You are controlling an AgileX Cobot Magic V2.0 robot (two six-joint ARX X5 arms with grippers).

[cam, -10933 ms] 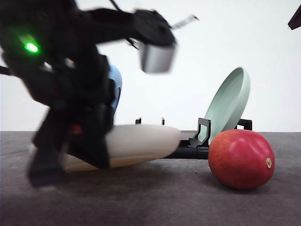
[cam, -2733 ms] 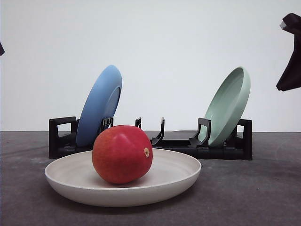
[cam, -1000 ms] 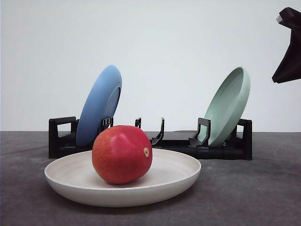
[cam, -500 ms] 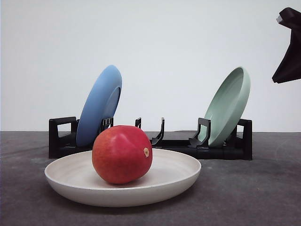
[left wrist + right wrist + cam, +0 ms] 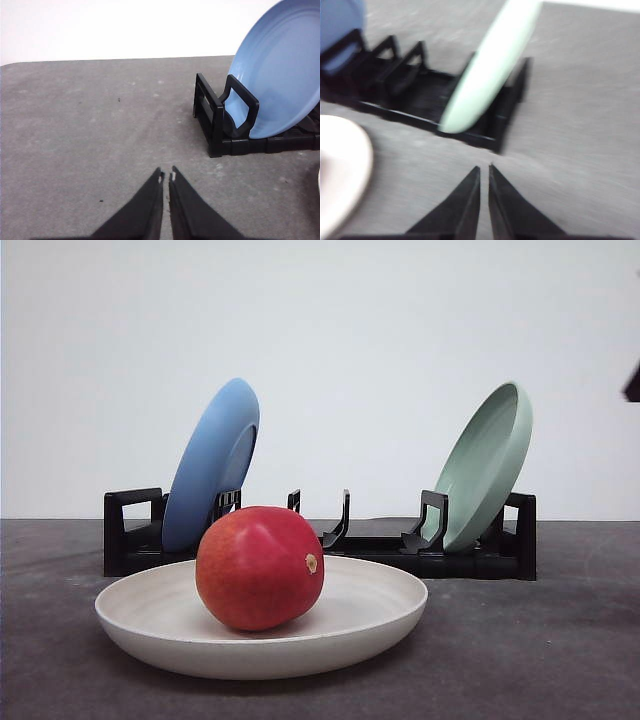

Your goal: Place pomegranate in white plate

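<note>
pomegranate [image 5: 259, 567] sits in white plate [image 5: 372, 628] | glossy, firm, rolls easily; grip across its widest middle | left pincer [image 5: 166, 176] closed, empty | right pincer [image 5: 484, 169] closed, empty

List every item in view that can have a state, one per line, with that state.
Glossy red pomegranate: resting in the white plate, ungripped.
Wide cream-white plate: flat on the table, holding the fruit.
Blue plate: standing tilted in the rack.
Pale green plate: standing tilted in the rack.
Black slotted rack: middle slots vacant.
Left gripper: shut, holding nothing.
Right gripper: shut, holding nothing.
</note>
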